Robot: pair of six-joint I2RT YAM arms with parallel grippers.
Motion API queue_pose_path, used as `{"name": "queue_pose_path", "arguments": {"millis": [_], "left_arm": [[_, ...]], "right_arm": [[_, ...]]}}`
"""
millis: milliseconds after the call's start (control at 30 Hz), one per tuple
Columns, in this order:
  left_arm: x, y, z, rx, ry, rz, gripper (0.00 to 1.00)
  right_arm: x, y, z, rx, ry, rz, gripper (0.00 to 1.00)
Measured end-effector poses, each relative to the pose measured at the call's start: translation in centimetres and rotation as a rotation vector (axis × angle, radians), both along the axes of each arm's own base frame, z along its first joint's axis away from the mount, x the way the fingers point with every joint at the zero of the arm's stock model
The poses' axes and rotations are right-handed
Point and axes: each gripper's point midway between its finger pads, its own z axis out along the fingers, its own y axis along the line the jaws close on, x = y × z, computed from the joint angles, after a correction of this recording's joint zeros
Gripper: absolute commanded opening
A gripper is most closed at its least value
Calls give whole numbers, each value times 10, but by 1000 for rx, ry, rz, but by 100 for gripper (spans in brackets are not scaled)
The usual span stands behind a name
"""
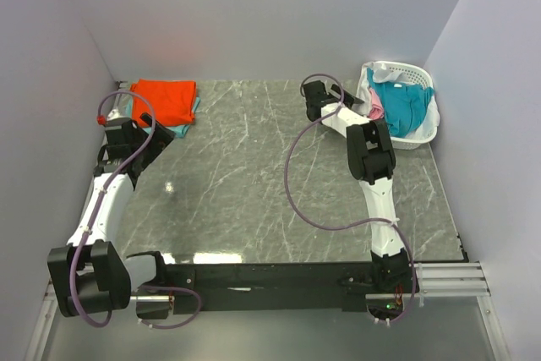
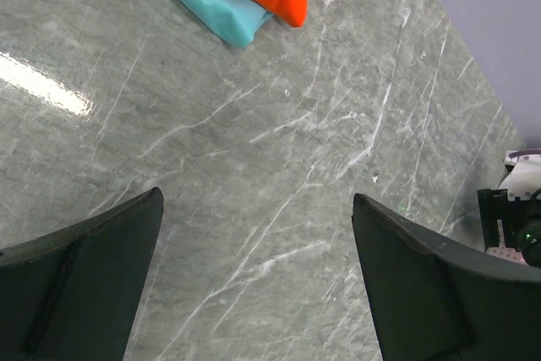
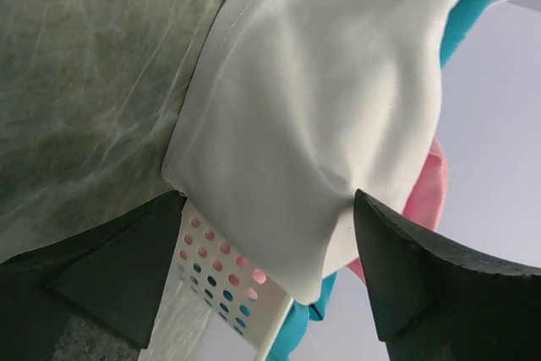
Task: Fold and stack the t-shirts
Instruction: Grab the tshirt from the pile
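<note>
Laundry basket stands at the far right corner of the tabletop. Teal-blue t-shirt lies bunched inside the basket and fills most of it. Pink t-shirt sits at the basket's left rim. White t-shirt is draped over the basket's left wall, with its lower edge hanging down outside the perforated side toward the marble. Right hand is just beside the basket, on its left. Its jaws are spread wide and not clamped, with the hanging white cloth between the fingers. Whether the right-side finger touches the fold cannot be told. Orange-red t-shirt lies folded on top of the pale aqua t-shirt. This stack is well apart from the basket, at the opposite far corner. Left hand is also well apart from the basket, on the same side as the stack. Its jaws are fully spread over bare marble and hold nothing.
</note>
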Motion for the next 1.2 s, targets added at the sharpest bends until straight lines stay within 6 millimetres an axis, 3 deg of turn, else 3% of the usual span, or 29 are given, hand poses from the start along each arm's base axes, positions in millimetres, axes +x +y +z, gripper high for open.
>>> {"name": "queue_pose_path", "arguments": {"millis": [67,167,200,267,300,467,800,1000,1200], "left_arm": [[0,0,-2,-4,6,-1,99],[1,0,-5,-9,16,-3,99],[1,0,-6,-10,19,-4,99],[1,0,-8,-13,23,-5,99],[1,0,-8,-15,23,-7,99],[1,-1,-8,-19,24,-11,99],[2,-3,-10,-26,29,-22,99],[1,-3,-10,-25,30,-23,100],[1,-3,-10,-28,30,-28,99]], "right_arm": [[1,-5,-3,-11,10,-3,83],[2,-13,-1,-41,9,-17,66],[3,-14,1,-48,4,-19,55],[5,-16,6,-61,-19,-27,46],[6,-16,8,-68,-25,-28,35],[10,-17,20,-95,-73,-44,20],[13,-15,22,-64,-118,-47,19],[18,-6,21,48,-159,-40,21],[21,4,34,182,-211,-39,0]]}}
